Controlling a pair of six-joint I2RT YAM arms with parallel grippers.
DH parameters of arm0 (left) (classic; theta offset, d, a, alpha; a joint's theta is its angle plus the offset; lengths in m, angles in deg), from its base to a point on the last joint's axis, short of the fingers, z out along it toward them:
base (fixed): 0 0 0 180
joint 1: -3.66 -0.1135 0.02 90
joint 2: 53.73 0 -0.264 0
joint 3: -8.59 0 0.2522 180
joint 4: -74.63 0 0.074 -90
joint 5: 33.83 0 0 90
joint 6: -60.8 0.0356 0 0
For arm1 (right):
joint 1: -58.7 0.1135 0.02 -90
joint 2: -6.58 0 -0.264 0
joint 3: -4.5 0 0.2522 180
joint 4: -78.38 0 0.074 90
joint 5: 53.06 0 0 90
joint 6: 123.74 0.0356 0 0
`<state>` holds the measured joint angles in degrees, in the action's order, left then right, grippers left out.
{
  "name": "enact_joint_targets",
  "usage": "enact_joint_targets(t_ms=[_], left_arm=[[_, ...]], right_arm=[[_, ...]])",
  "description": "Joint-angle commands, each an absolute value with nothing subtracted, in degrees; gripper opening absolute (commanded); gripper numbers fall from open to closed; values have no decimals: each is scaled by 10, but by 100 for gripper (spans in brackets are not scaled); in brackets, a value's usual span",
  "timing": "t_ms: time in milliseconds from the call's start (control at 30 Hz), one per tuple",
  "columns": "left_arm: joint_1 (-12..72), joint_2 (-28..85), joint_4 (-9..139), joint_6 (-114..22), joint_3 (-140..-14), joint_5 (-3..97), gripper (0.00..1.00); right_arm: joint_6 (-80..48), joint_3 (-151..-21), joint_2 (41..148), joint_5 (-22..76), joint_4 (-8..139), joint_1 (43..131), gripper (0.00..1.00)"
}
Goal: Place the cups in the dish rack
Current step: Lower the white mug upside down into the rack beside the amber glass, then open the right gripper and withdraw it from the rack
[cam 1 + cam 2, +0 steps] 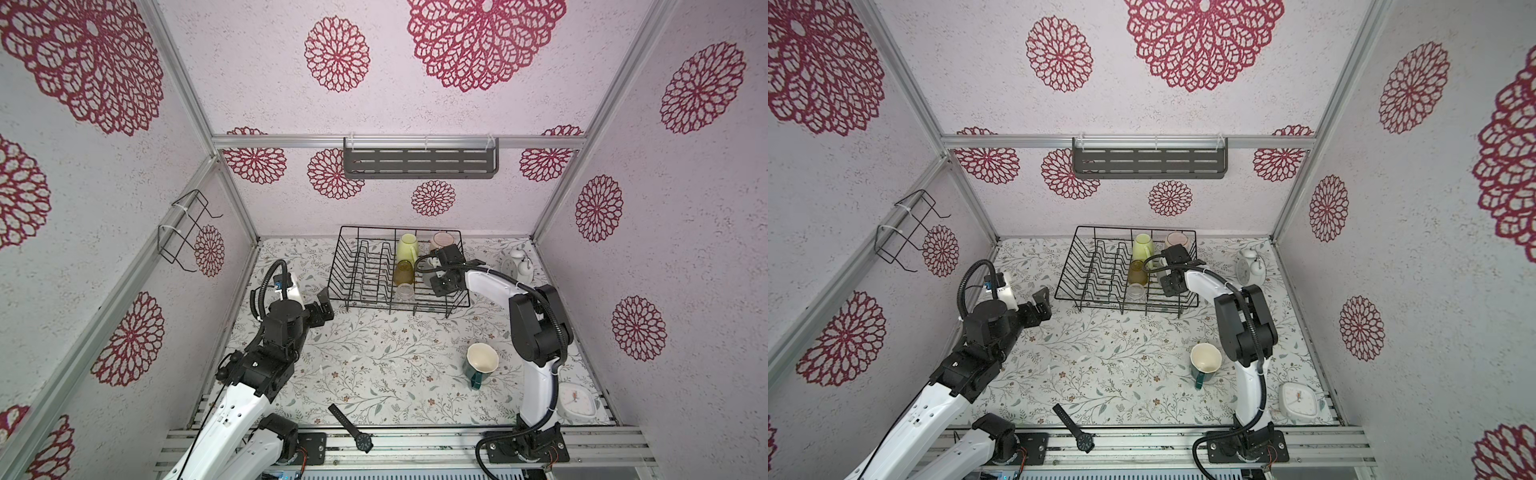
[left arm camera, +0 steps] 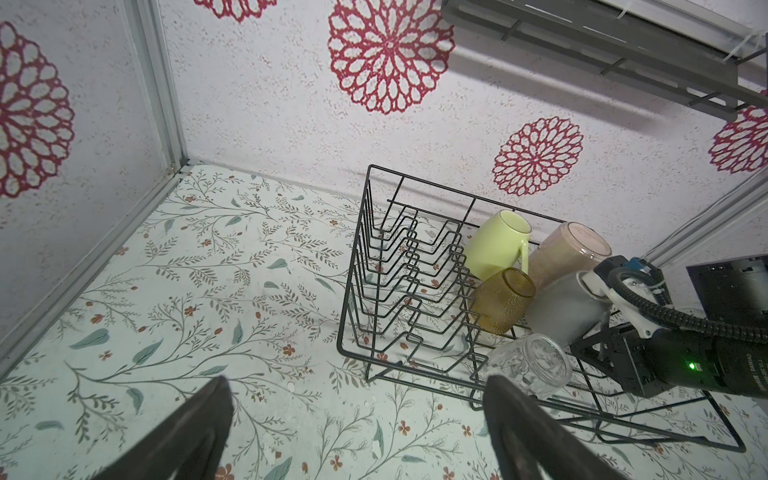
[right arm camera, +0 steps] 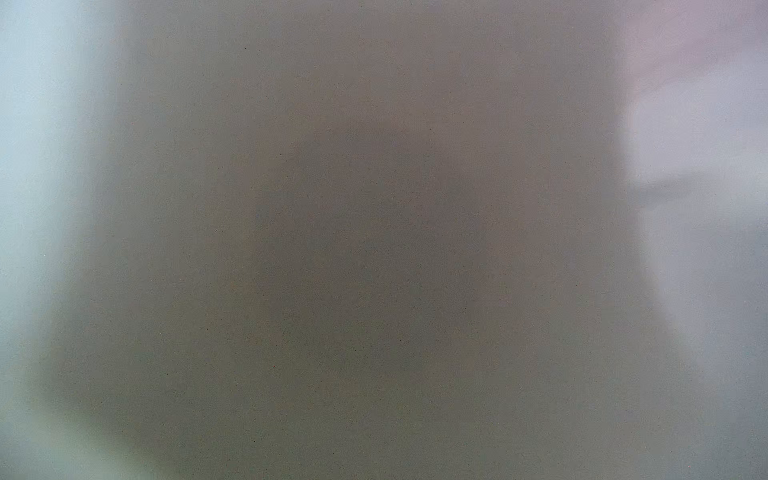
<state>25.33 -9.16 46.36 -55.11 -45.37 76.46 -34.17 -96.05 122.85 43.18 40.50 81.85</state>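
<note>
The black wire dish rack (image 1: 374,227) stands at the back of the table. Along its right half lie a yellow-green mug (image 1: 406,247), a pink cup (image 1: 441,241), an amber tumbler (image 1: 404,272) and a clear glass (image 1: 405,292). A grey mug (image 2: 561,307) leans beside the tumbler. My right gripper (image 1: 436,272) reaches down into the rack and is shut on the grey mug, with its jaws hidden; the right wrist view is only grey blur. A dark teal mug (image 1: 481,361) stands upright on the table. My left gripper (image 1: 326,306) hangs open and empty, left of the rack.
A white twin-bell alarm clock (image 1: 517,264) stands right of the rack. A square white clock (image 1: 575,401) lies by the right arm's base. A black wristwatch (image 1: 351,428) lies at the front edge. A slotted shelf (image 1: 419,164) and a wire holder (image 1: 185,232) hang on the walls.
</note>
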Motion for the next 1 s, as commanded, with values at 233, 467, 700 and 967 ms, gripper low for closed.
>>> enact_joint_targets(t_ms=[233,467,700,967], left_arm=[[246,-100,462,-548,-462,767,97],[245,-104,453,-554,-466,762,97],[244,-117,451,-558,-459,763,97],[244,-120,445,-560,-462,758,97]], right_arm=[[-337,-978,1216,440,393,802,21],[-342,-980,1211,449,386,802,33],[-343,-979,1200,462,379,803,31],[-350,-985,1191,499,366,802,31]])
